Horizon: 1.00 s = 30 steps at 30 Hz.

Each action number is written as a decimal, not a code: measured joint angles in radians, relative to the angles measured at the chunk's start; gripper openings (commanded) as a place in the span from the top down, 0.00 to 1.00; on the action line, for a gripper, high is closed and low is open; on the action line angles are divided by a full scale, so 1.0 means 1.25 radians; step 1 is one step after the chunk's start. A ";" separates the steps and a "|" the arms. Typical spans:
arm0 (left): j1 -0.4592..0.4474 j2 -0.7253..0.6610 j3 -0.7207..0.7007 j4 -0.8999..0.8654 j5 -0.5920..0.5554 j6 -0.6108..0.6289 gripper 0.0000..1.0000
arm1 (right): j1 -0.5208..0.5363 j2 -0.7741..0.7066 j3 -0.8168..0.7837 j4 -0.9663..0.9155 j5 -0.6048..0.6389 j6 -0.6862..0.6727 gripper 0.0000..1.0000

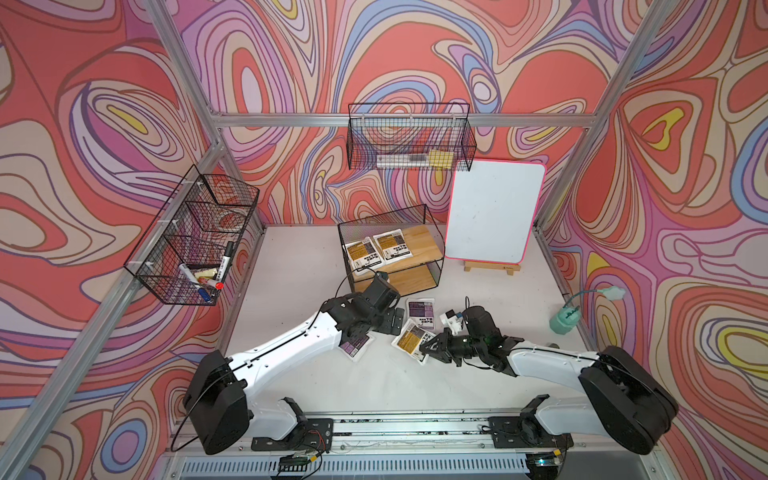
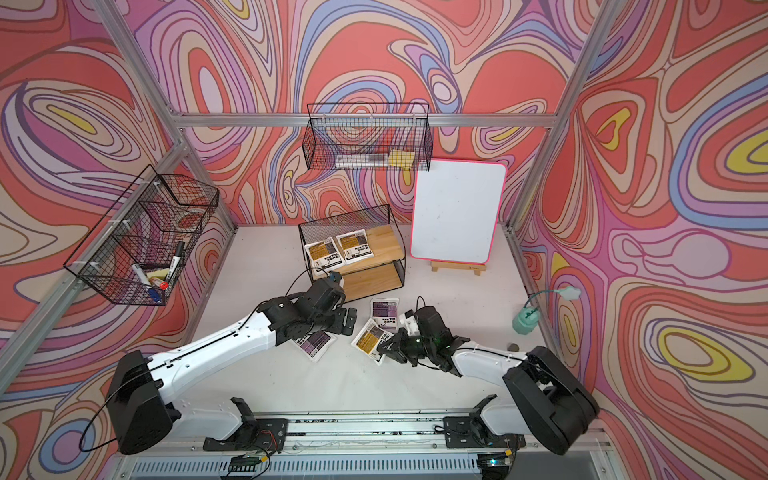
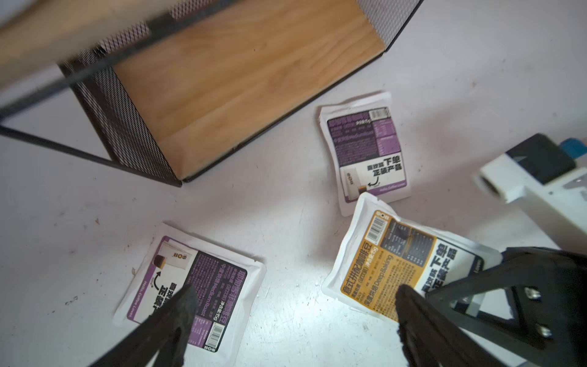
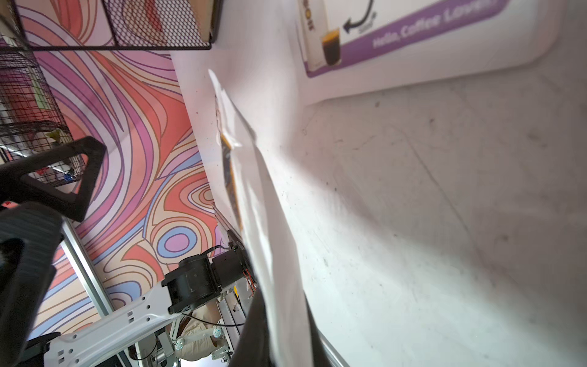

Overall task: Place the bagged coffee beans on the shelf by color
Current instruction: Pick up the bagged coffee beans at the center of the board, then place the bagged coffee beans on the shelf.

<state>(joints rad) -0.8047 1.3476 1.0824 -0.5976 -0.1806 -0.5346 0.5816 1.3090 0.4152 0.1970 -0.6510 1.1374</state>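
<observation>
Just in front of the shelf (image 1: 415, 277), the right gripper (image 1: 428, 348) is clamping its jaws on one edge of a yellow pouch (image 1: 409, 338) and holding it tilted above the white table (image 1: 478, 299). The left gripper (image 3: 297, 290) is hovering with its jaws wide apart, one finger above a purple pouch (image 3: 197, 286) that is lying flat off the shelf's front corner. A second purple pouch (image 3: 365, 152) is lying flat closer to the shelf's bare lower board (image 3: 247, 79). Two more yellow pouches (image 1: 365, 254) (image 1: 392, 246) are sitting side by side on the shelf's top board (image 1: 424, 243).
</observation>
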 measured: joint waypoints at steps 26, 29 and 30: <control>0.173 0.007 0.338 -0.084 -0.022 0.121 0.01 | -0.072 -0.053 0.270 -0.099 0.113 0.029 1.00; 0.194 0.021 0.362 -0.084 -0.009 0.127 0.01 | -0.090 -0.023 0.310 -0.074 0.128 0.032 1.00; 0.201 0.025 0.367 -0.085 -0.004 0.129 0.01 | -0.096 -0.010 0.322 -0.065 0.134 0.034 1.00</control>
<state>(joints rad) -0.5537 1.3788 1.5417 -0.7033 -0.1852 -0.3737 0.4618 1.2968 0.8181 0.1162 -0.4831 1.1805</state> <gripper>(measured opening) 0.992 0.096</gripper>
